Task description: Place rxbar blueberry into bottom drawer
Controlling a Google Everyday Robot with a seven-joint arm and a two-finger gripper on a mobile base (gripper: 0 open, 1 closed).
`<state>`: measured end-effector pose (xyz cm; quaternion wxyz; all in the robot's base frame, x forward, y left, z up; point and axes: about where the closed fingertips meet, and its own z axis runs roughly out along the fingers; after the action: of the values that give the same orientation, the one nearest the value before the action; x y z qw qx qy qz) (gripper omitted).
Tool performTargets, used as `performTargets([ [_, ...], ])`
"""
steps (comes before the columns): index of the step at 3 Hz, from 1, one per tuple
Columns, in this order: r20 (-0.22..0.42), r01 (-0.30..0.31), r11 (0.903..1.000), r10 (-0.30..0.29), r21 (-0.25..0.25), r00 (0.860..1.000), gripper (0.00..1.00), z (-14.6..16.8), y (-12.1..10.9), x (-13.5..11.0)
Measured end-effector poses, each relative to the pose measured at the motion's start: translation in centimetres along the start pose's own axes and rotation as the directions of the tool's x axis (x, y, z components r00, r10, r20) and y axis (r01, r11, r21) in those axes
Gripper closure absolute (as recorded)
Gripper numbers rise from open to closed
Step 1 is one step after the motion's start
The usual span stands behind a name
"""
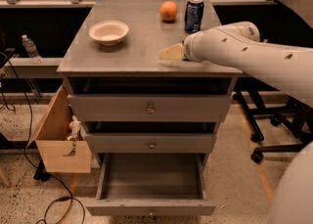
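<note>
The grey cabinet (pixel 146 47) has three drawers. The bottom drawer (pixel 151 207) is pulled out and open, and its inside looks empty. My gripper (pixel 171 52) is at the end of the white arm (pixel 234 49), which reaches in from the right. It sits low over the countertop's front right part. The rxbar blueberry does not show; the arm covers the spot beside the can where it lay.
A blue soda can (pixel 194 15), an orange (pixel 168 11) and a white bowl (pixel 108 32) stand on the countertop. The two upper drawers (pixel 149 108) are slightly ajar. A tan cardboard box (pixel 58 142) stands at the cabinet's left. Chair bases (pixel 264 140) stand at right.
</note>
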<state>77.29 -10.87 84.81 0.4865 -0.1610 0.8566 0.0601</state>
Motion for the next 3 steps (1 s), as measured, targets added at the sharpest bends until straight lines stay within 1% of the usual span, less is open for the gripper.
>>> performTargets([
  [1, -0.015, -0.041, 0.9989, 0.041, -0.021, 0.999, 0.14, 1.05, -0.12, 0.51],
  [2, -0.022, -0.067, 0.9969, 0.066, -0.041, 0.998, 0.38, 1.57, -0.36, 0.65],
  [3, -0.022, -0.073, 0.996, 0.071, -0.053, 0.997, 0.61, 1.62, -0.42, 0.58],
])
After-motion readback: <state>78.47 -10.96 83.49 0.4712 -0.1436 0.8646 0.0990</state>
